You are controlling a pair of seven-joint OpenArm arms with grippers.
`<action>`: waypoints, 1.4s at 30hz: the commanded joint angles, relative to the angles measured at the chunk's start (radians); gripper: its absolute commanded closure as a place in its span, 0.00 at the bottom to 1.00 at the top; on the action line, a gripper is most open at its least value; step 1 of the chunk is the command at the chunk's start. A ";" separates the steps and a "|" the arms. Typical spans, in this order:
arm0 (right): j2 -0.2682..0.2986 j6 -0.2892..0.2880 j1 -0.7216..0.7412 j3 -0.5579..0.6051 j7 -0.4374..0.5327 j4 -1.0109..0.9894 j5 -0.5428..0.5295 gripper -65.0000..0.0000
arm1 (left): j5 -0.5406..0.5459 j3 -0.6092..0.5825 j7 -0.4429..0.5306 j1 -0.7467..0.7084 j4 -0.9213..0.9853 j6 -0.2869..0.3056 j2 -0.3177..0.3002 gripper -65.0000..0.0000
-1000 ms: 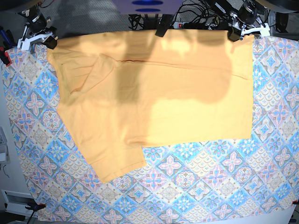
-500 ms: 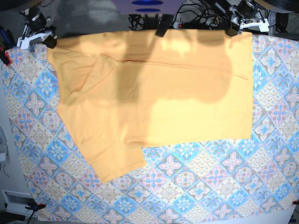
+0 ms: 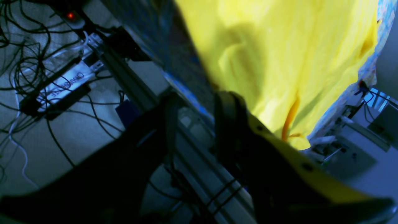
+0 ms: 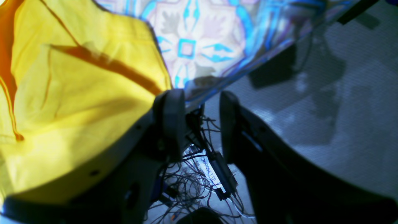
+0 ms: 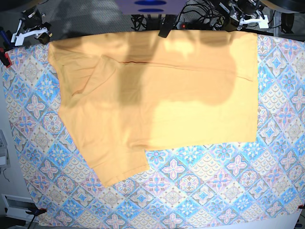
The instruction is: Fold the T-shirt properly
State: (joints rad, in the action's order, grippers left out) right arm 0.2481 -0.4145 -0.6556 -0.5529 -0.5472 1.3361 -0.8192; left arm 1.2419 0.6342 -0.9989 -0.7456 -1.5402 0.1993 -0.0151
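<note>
Both the left gripper point(image 3: 194, 115) and right gripper point(image 4: 196, 116) are hanging released and empty beyond the far edge, leaving the pale yellow-orange soft fabric T-shirt point(image 5: 157, 90) lying flat on the blue-pink tile-patterned cloth point(image 5: 214, 186), presumably for the next fold.

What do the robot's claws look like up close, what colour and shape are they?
Each claw has two thick, dark, rounded fingers. The left claw and the right claw both appear nearly black in the wrist views. From the base view, white bracket pieces show on both arms, with black parts behind.

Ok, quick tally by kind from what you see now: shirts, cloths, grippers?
T-shirt: 1
Tile-patterned cloth: 1
Grippers: 2, left gripper and right gripper, both open and off the fabric
Total: 4
</note>
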 commanded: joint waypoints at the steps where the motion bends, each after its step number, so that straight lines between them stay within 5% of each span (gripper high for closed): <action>1: 0.012 -0.011 -0.010 -0.011 0.019 0.035 -0.013 0.71 | 0.020 0.005 -0.007 -0.012 -0.039 0.033 -0.007 0.70; 15: 0.012 -0.011 -0.005 -0.006 0.019 0.256 -0.012 0.72 | 0.022 0.017 -0.042 0.054 -0.254 0.059 -0.009 0.71; 20: 0.013 -0.011 0.058 -0.003 0.014 0.328 0.116 0.71 | 0.014 0.077 -0.050 0.173 -0.247 0.058 -0.018 0.71; 27: 0.018 -0.016 0.214 0.098 -0.076 0.334 0.177 0.71 | 0.012 0.079 -0.042 0.327 -0.167 0.050 -0.115 0.71; 34: 0.020 -0.016 0.308 0.205 -0.076 0.332 0.229 0.71 | 0.009 0.121 -0.042 0.479 -0.026 -0.024 -0.176 0.70; 42: 0.015 -0.014 0.392 0.276 -0.076 0.325 0.308 0.71 | -0.198 0.125 -0.050 0.642 0.036 -0.024 -0.211 0.70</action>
State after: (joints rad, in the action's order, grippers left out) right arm 0.2470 -0.4240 -0.2668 -0.2718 -0.6476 1.6455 -0.5011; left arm 1.0210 0.7517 -1.0687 -0.1120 -1.4879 0.1699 -0.1997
